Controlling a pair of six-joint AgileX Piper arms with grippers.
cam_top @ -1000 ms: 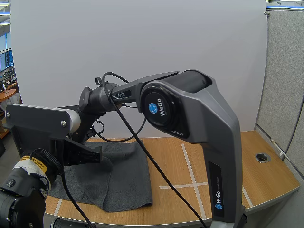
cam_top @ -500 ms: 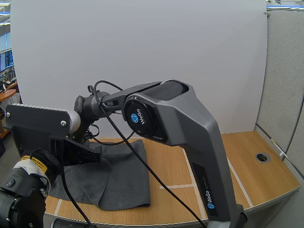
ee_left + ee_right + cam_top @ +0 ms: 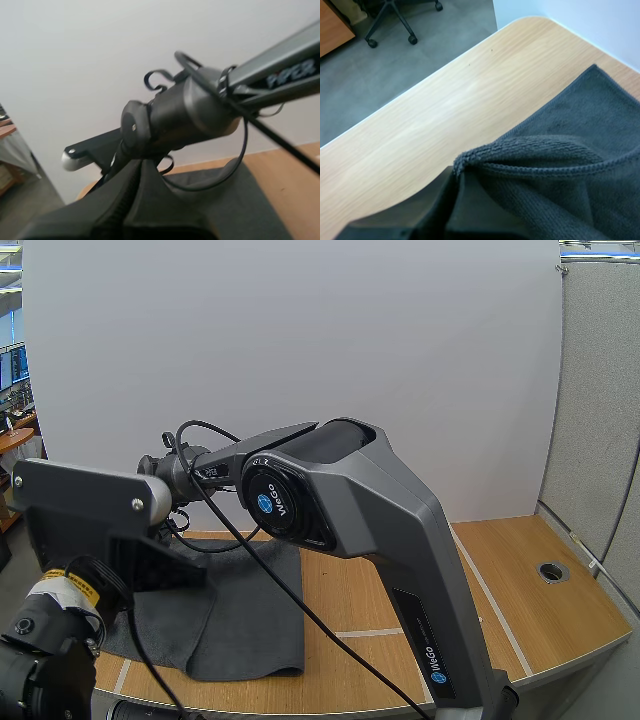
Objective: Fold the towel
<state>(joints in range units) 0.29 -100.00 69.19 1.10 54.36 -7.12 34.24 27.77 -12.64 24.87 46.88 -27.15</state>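
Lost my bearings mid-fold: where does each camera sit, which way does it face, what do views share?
High view: behind and above the robot, facing forward and down over the table; right arm reaches leftward, left arm nearest.
Left wrist view: on the left arm, facing the right arm's wrist; left end effector shut.
Right wrist view: on the right arm, facing down at the table; right end effector pinches the towel.
Shared: the towel, in all three.
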